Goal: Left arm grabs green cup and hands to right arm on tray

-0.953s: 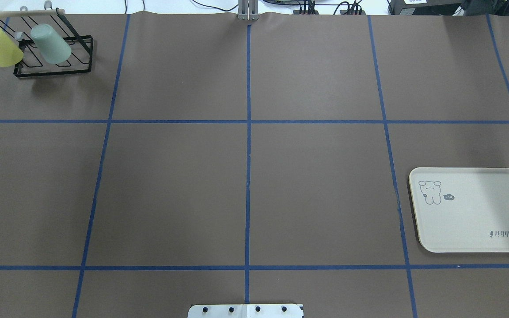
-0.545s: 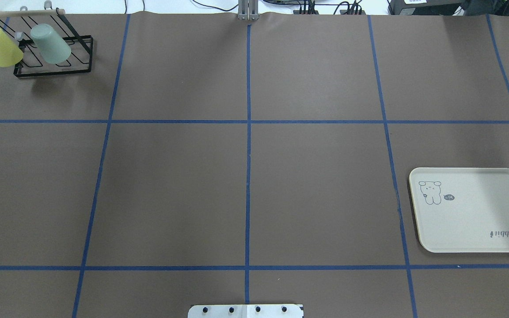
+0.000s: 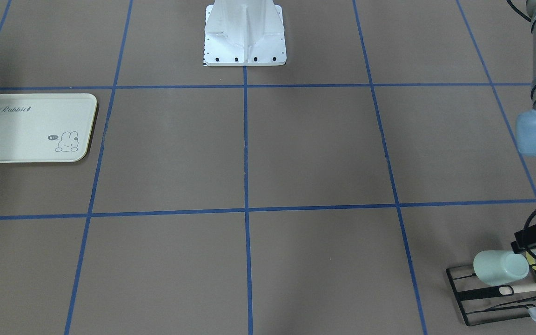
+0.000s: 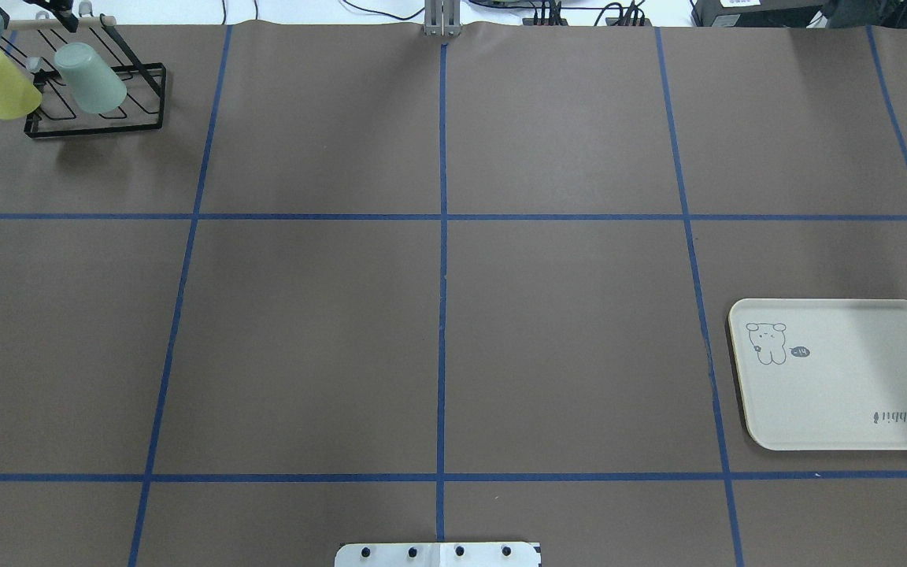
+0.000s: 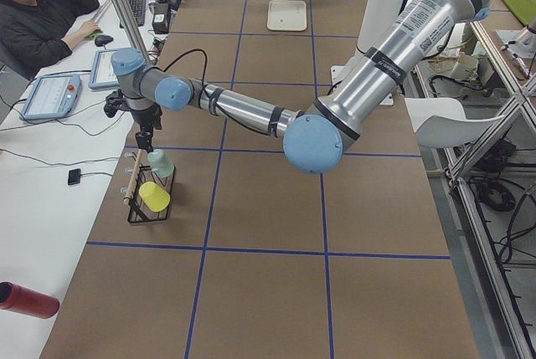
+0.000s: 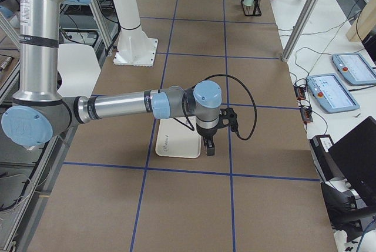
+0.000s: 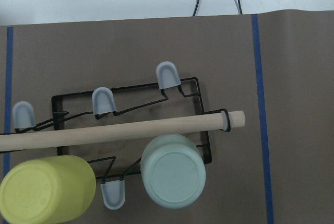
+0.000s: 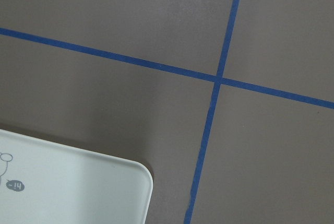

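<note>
The green cup (image 4: pixel 91 79) hangs mouth-down on a peg of the black wire rack (image 4: pixel 95 132) at the table's far left corner, beside the yellow cup (image 4: pixel 5 90). My left gripper (image 5: pixel 149 143) hovers just above the green cup (image 5: pixel 159 162) without touching it. The left wrist view looks straight down on the cup's base (image 7: pixel 173 178) and shows no fingers, but the gripper is open. The cream tray (image 4: pixel 855 394) lies empty at the right. My right gripper (image 6: pixel 208 146) hangs at the tray's edge (image 6: pixel 176 143); I cannot tell its state.
A wooden rod (image 7: pixel 120 130) runs across the rack's top, just behind the green cup. The yellow cup (image 7: pixel 47 190) hangs close beside it. The robot base (image 3: pixel 244 37) stands at the table's near middle. An operator (image 5: pixel 33 16) sits beyond the table's far side, toward the right.
My left arm's wrist and gripper have come into the overhead view at the top left corner, above the rack. Both cups and the tray have not moved.
</note>
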